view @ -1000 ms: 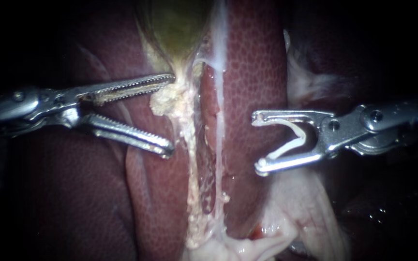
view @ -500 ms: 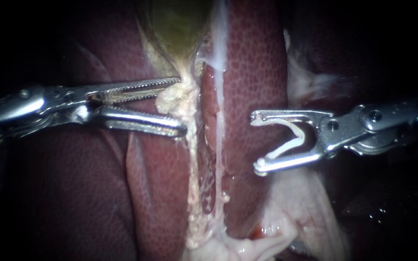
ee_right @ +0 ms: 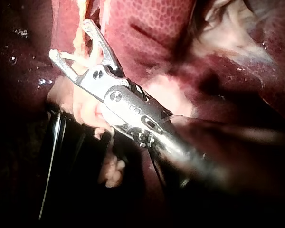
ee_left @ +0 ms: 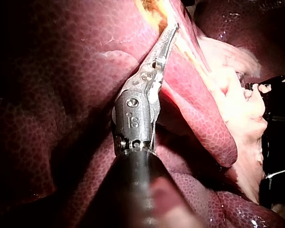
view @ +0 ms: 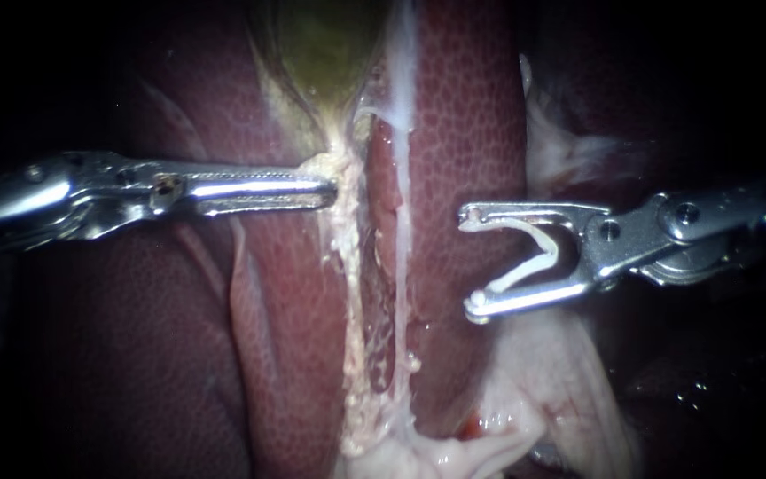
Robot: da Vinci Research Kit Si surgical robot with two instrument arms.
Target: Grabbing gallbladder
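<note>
Hiding pinched gallbladder (view: pixel 325 49), left instrument (view: pixel 330 188) clamps; right instrument (view: pixel 470 263) carries clip (view: pixel 550 253)

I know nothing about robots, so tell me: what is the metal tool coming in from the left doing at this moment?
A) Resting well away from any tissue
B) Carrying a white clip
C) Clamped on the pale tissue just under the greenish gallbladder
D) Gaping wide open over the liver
C: the left instrument is clamped shut on the pale lower end of the gallbladder. The white clip sits in the right instrument.
</note>
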